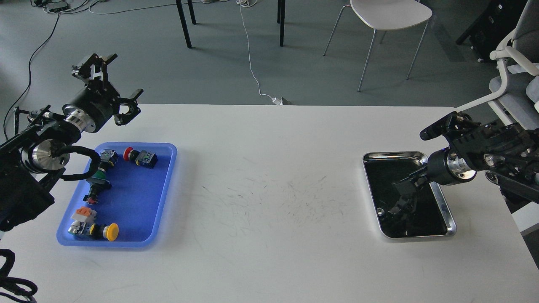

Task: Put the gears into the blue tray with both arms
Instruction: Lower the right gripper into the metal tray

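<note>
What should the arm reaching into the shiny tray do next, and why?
Probably pick up a gear. The right gripper is down inside the steel tray, near a small round piece, though it is too dark to tell whether its jaws are open or shut. The blue tray shows only push-button switches, and the left gripper waits open above it.

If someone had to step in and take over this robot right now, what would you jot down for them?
Left gripper: open, empty, raised past the far-left corner of the blue tray.
Right gripper: lowered into the steel tray; too dark to tell whether it is open or shut.
A small ring-shaped gear seems to lie by the steel tray's left wall.
Blue tray holds push-button switches; I can make out no gear there.
Left: move the gears into the blue tray.
</note>
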Available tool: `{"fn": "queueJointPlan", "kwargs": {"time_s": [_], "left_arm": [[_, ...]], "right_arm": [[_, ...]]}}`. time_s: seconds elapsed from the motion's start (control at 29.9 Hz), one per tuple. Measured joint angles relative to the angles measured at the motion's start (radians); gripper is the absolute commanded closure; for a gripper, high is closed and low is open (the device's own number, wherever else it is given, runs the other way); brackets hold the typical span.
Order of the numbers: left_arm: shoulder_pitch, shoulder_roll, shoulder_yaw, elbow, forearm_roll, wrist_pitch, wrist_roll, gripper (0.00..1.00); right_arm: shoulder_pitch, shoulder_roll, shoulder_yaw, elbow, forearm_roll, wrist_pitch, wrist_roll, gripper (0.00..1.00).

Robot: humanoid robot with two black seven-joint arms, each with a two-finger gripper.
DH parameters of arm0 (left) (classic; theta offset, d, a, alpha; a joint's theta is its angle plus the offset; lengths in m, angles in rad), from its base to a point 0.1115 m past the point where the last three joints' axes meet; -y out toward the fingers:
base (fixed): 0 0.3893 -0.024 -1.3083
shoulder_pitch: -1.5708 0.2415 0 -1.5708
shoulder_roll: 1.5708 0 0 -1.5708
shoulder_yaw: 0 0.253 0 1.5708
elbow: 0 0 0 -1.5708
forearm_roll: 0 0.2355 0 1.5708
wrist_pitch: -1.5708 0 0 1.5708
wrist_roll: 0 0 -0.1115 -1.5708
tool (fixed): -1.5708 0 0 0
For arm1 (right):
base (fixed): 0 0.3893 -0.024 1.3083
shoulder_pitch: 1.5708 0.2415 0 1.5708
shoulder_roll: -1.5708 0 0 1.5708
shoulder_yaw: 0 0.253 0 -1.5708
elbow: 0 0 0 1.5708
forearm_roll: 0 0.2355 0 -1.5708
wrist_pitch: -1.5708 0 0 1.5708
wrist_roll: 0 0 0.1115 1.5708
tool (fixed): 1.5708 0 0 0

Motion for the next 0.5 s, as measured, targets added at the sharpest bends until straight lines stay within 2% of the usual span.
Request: {"fn": "queueJointPlan", "kwargs": {"time_s": [0.27, 0.5], "left_arm": [[0.001, 0.000, -0.001, 0.000, 0.000, 0.000, -0.010, 0.01], [0.006, -0.001, 0.000, 0.000, 0.000, 0.000, -0.018, 0.01]], "right_arm": [[-0.008, 0.003, -0.029, -0.023, -0.001, 0.000, 0.000, 0.10], [-0.008, 0.024, -0.041, -0.029, 0.000, 0.000, 0.000, 0.14]]}}
